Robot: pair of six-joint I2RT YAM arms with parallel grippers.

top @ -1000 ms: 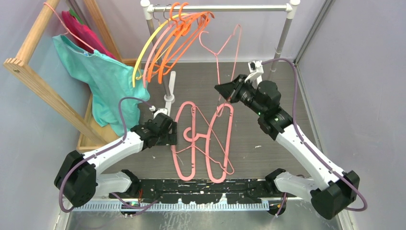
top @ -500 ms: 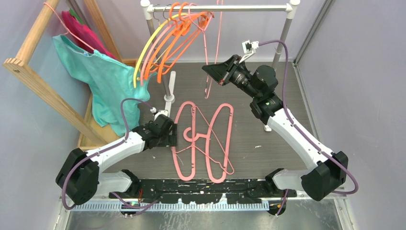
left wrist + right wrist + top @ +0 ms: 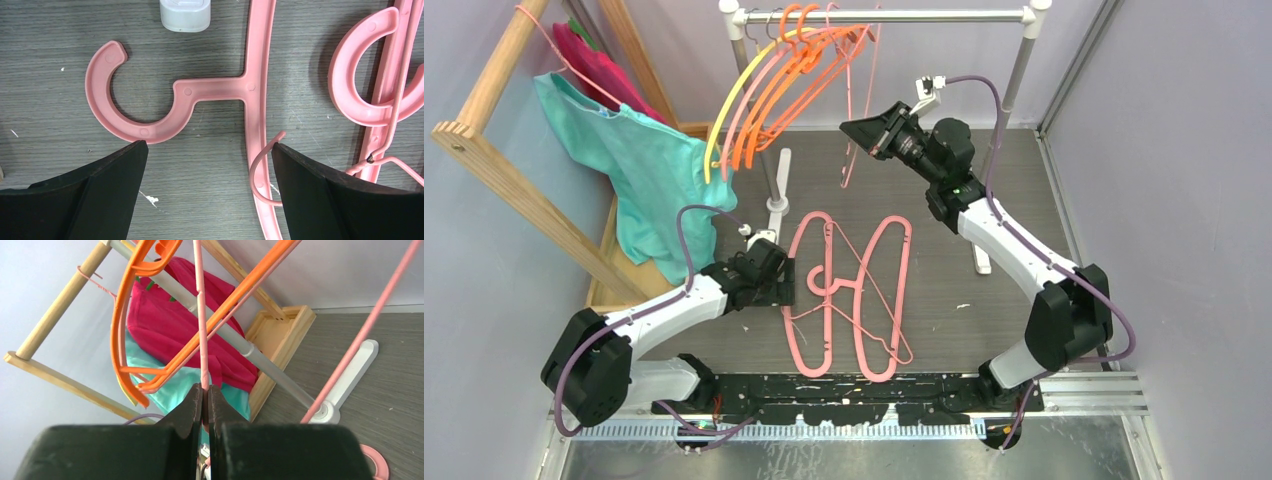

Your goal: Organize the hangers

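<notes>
Along the grey metal rail (image 3: 944, 16) at the top of the frame, the stretch right of centre is bare up to its end post (image 3: 1019, 70); the left part is crowded by fanned orange, pink and yellow plastic hangers (image 3: 829, 45), with a thin pink wire hanger (image 3: 201, 340), pinched in the right gripper (image 3: 205, 390), just beside them; flat pink plastic hangers (image 3: 839, 285) cover mid-frame; a garment-draped wooden frame (image 3: 524, 200) blocks the upper left.

Rail (image 3: 924, 16) at the back, table (image 3: 1044, 200) in front, rack (image 3: 514, 190) at the left.
Hung hangers (image 3: 769, 100) are bunched at the rail's left end; just right of them, one hanger (image 3: 200, 315) is gripped by the right gripper (image 3: 202, 387). Loose hangers (image 3: 257, 75) are laid mid-table, under the left gripper (image 3: 209, 147).
</notes>
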